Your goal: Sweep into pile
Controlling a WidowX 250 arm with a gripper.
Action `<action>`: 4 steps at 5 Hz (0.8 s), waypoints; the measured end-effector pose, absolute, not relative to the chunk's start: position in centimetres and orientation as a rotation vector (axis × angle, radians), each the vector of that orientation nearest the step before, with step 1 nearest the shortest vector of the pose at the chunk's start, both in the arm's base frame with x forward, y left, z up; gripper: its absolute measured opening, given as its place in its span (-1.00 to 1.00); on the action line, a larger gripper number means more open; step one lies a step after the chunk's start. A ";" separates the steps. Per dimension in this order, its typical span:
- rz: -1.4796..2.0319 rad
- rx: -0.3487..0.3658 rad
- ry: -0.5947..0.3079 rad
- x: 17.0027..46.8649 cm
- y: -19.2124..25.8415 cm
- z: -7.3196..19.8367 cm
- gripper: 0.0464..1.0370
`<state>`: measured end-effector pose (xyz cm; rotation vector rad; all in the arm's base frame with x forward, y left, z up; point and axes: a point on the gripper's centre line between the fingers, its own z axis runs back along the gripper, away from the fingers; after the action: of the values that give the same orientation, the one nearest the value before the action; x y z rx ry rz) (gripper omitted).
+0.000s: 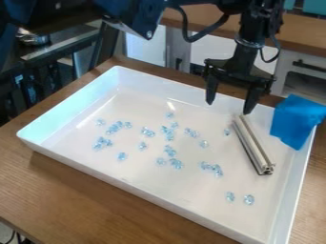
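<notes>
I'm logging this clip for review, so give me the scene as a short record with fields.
Container: white tray on a wooden table
Pieces: clear bluish bits, scattered in loose clusters
Pile: not formed
Bar: silvery, lying in the tray's right part in the picture
Claw: open, above the bar's far end, not holding it
Cloth: blue, over the tray's right rim

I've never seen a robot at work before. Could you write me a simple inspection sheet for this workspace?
Surface: wooden table under a large white tray.
Job's things: clear bluish crystals scattered over the tray floor, not piled; a silver metal bar lies at the tray's right in the picture.
Clutter: blue cloth draped over the tray's right rim.
Gripper: black gripper, open, empty, at the tray's far side.
Cables: black cable loops beside the arm.
Surroundings: white cabinets under a wooden counter.
</notes>
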<state>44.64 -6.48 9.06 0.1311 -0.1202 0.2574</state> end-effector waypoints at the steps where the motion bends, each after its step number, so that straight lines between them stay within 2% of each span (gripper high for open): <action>1: 0.262 0.144 -0.072 44.4 -6.4 6.9 0.92; 2: 0.318 0.129 -0.064 44.2 -7.3 6.8 0.92; 4: 0.420 0.031 -0.070 44.2 -9.6 6.4 0.92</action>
<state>44.23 -9.63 6.42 0.0315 -0.0702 0.4196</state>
